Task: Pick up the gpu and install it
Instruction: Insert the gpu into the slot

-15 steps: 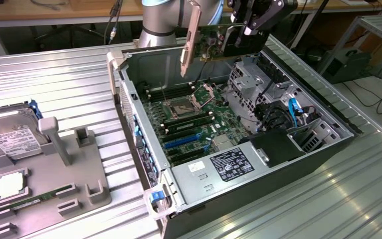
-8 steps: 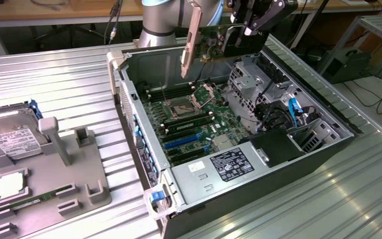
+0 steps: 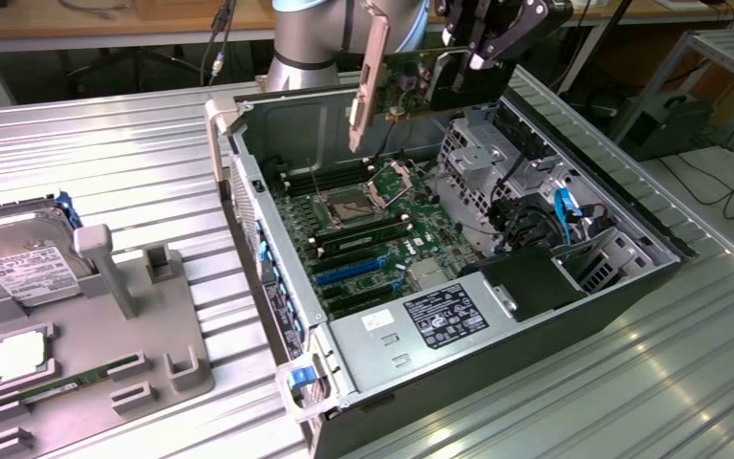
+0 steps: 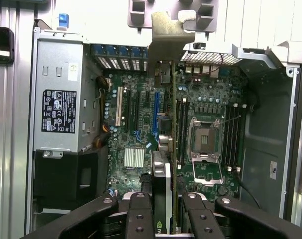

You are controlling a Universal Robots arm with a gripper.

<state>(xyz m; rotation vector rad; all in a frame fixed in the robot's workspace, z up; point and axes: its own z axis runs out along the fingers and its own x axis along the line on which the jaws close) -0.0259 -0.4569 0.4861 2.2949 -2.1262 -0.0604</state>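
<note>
Green-boarded gpu hangs clamped in the gripper, held edge-down above the open case, presumably to face the motherboard slots.

Fingers hide part of the gpu (exterior view).

Oblique exterior view, close top-down wrist view, both over motherboard
</note>
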